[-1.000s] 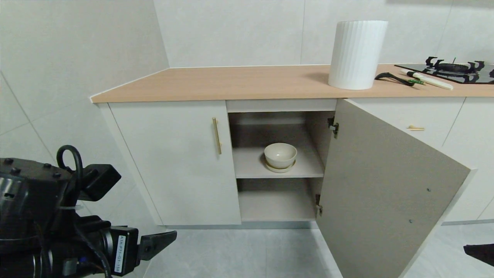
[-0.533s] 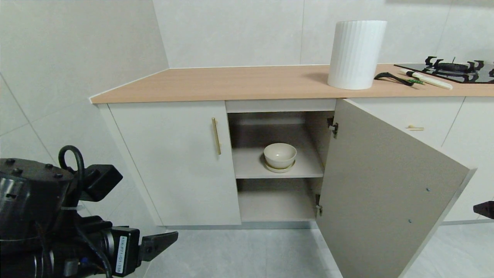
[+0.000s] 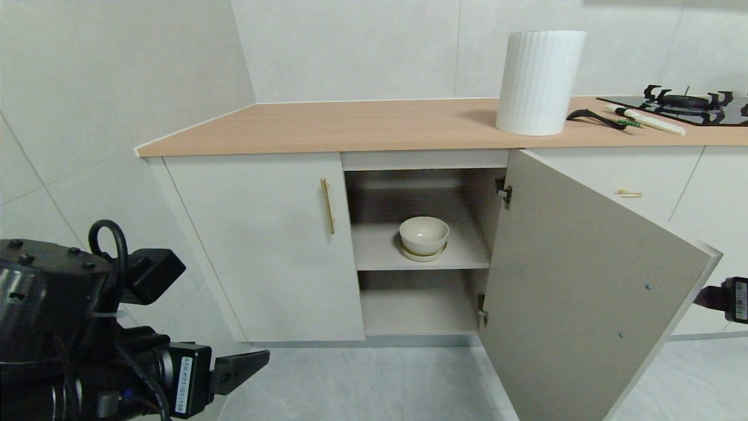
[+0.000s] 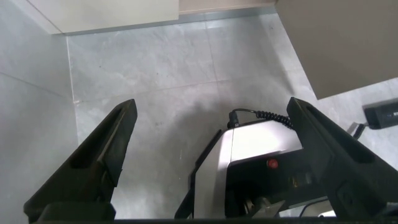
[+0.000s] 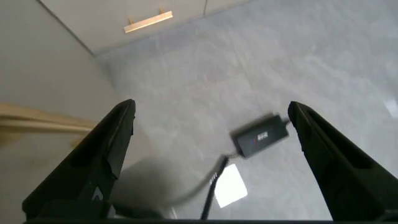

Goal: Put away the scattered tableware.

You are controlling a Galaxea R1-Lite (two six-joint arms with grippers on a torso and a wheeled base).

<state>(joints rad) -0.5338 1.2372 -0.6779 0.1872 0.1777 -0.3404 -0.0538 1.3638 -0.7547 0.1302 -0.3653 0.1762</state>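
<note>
A cream bowl [image 3: 424, 234] sits on a small plate [image 3: 435, 254] on the middle shelf of the open cabinet [image 3: 380, 251]. The cabinet door [image 3: 584, 280] stands swung out to the right. My left gripper [image 3: 245, 362] hangs low at the left, in front of the shut door; in the left wrist view it [image 4: 211, 106] is open over bare floor tiles. My right gripper [image 3: 721, 297] is at the far right, just beyond the open door's outer edge. Its wrist view shows it [image 5: 211, 107] open and holding nothing, beside the door's gold handle [image 5: 37, 118].
On the wooden counter [image 3: 350, 126] stand a tall white ribbed container [image 3: 540, 82], a few utensils [image 3: 643, 121] and a black hob [image 3: 689, 105]. The left door [image 3: 263, 245] is shut. The lower shelf [image 3: 418, 310] is bare. Grey floor lies in front.
My right gripper has moved from the lower right corner to the open door's outer edge. The door's free edge has stayed still. The left arm has stayed put.
</note>
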